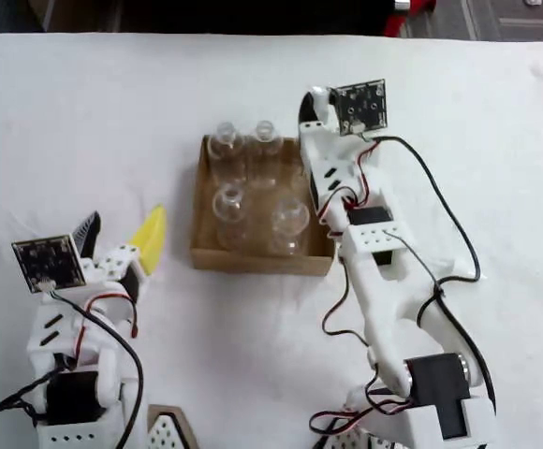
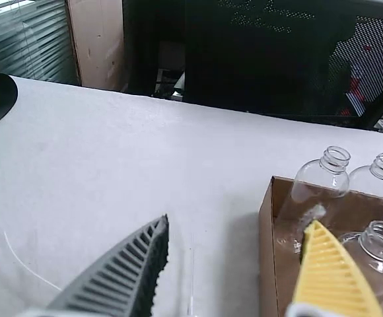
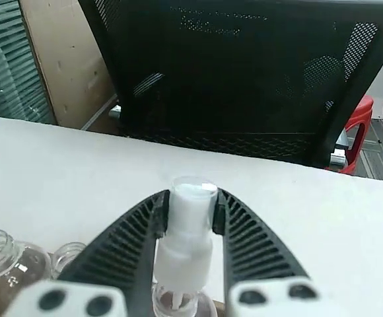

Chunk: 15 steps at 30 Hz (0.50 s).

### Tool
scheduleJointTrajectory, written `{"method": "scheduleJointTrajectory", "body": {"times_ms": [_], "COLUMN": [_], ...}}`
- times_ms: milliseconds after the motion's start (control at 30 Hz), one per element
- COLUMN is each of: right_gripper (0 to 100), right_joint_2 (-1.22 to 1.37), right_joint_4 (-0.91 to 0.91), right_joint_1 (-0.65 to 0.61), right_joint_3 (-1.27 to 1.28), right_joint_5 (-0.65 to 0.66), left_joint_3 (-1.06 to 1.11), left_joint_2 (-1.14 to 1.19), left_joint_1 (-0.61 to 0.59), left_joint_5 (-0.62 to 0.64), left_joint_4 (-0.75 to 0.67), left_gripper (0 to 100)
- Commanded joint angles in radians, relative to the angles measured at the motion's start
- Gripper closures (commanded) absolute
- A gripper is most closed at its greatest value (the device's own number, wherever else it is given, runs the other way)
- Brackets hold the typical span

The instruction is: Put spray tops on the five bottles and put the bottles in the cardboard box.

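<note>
The left gripper [image 1: 120,234] is lying wide open and empty on the table [image 1: 84,122], left of the cardboard box [image 1: 253,260], which is holding four uncapped bottles [image 1: 229,208]. The right gripper [image 3: 191,198] is clamping a white spray top [image 3: 186,247] at the box's far right corner.

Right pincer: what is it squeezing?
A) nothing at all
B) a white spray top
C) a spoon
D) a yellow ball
B: in the right wrist view the right pincer is shut on a white spray top, pressing it from both sides.
</note>
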Motion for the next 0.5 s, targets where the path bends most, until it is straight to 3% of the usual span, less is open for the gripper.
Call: {"method": "scheduleJointTrajectory", "body": {"times_ms": [0,267,467], "right_gripper": [98.0,87.8,88.9], "right_joint_2": [-0.039,-0.042,-0.045], "right_joint_4": [-0.022,-0.021,-0.021], "right_joint_1": [-0.004,-0.004,-0.012], "right_joint_3": [-0.003,0.017,0.018], "right_joint_5": [-0.012,-0.011,-0.011], "left_joint_3": [-0.005,-0.005,-0.005], "left_joint_2": [-0.007,-0.007,-0.007], "left_joint_1": [0.010,0.010,0.010], "left_joint_5": [-0.009,-0.009,-0.009], "left_joint_4": [-0.029,-0.029,-0.031], "left_gripper": [70,70,70]}}
